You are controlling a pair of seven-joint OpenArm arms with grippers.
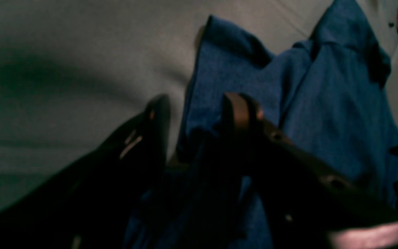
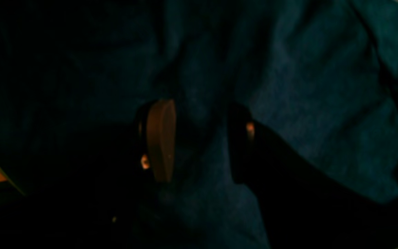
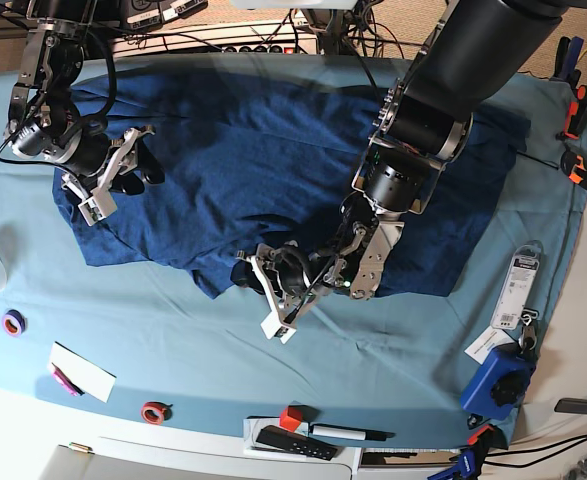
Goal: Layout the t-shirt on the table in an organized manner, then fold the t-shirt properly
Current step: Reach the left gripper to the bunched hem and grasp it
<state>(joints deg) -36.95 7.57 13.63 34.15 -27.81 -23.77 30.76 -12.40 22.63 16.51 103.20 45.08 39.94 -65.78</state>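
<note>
1. The left gripper (image 3: 273, 285) sits at the shirt's near hem, about 6 o'clock of the garment; its jaws stand part-spread with a fold of navy cloth between them in the left wrist view, though whether they truly pinch it I cannot tell
2. The right gripper (image 3: 113, 180) hovers at 9 o'clock of the garment; its fingers (image 2: 161, 138) are apart and empty, with dark fabric well below them
3. The t-shirt (image 3: 263, 150) lies spread but rumpled across the far half of the table (image 3: 203, 340), with its near hem wavy and bunched around the left gripper
4. The step in hand looks like the laying-out; folding has not begun. Next, each edge probably needs drawing outward to flatten the creases
5. Open teal surface lies toward 6 o'clock; small clutter, including a red cube (image 3: 290, 417) and tape rings (image 3: 154, 411), lines the near rim, so pulls toward 6 o'clock should stop short of it
</note>
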